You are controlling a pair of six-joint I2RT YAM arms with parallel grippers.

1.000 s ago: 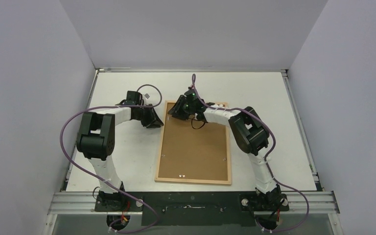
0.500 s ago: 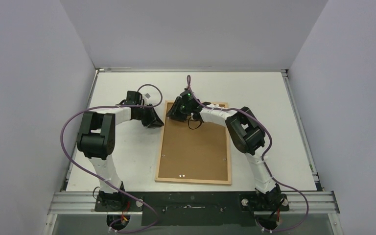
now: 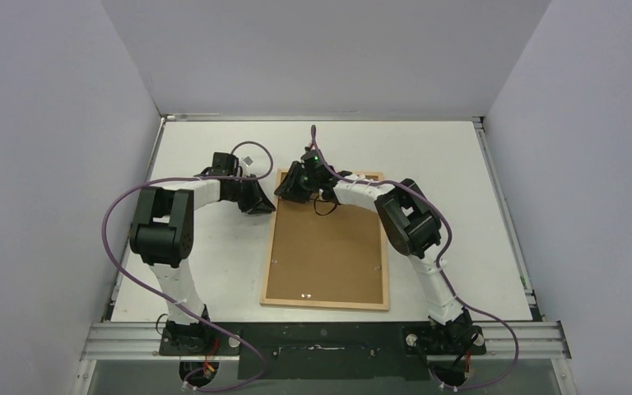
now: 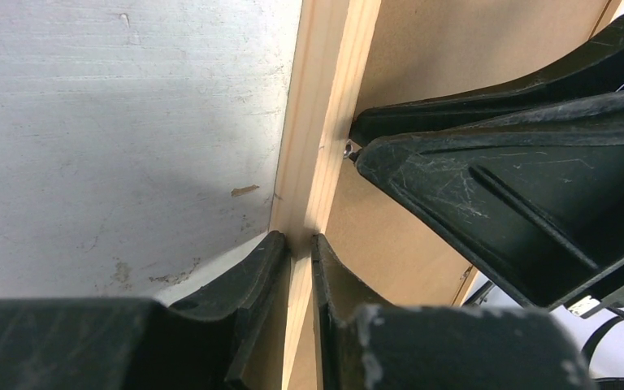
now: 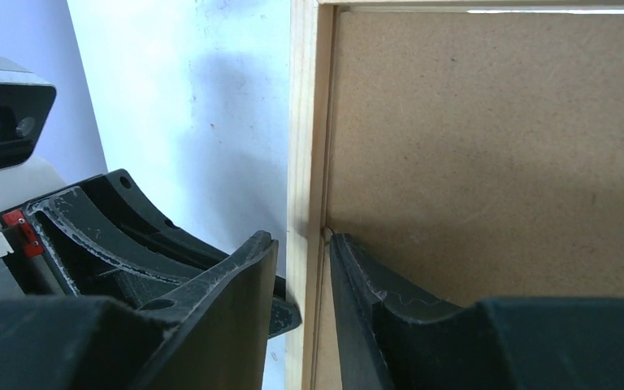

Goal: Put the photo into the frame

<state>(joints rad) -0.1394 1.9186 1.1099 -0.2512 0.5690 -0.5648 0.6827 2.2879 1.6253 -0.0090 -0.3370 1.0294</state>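
Observation:
The frame (image 3: 327,305) lies face down on the table with the brown backing board (image 3: 329,247) set in it. The photo is hidden. My left gripper (image 3: 262,204) is shut on the frame's left rail near the far left corner; both fingers press the rail (image 4: 325,97) in the left wrist view, where the gripper (image 4: 299,244) is at the bottom. My right gripper (image 3: 290,188) is at the same corner. In the right wrist view it (image 5: 302,240) is at a small metal tab on the board side of the rail (image 5: 305,122) with jaws slightly apart: the inner finger touches the board's edge (image 5: 487,146).
Small metal tabs sit along the board's edges, at the near side (image 3: 306,296), right (image 3: 378,266) and left (image 3: 275,262). Purple cables loop off both arms (image 3: 119,206). Grey walls close in the white table (image 3: 461,164) on three sides.
My right gripper has shifted slightly left at the frame's far left corner, close to the left gripper. The left arm and the frame have not moved.

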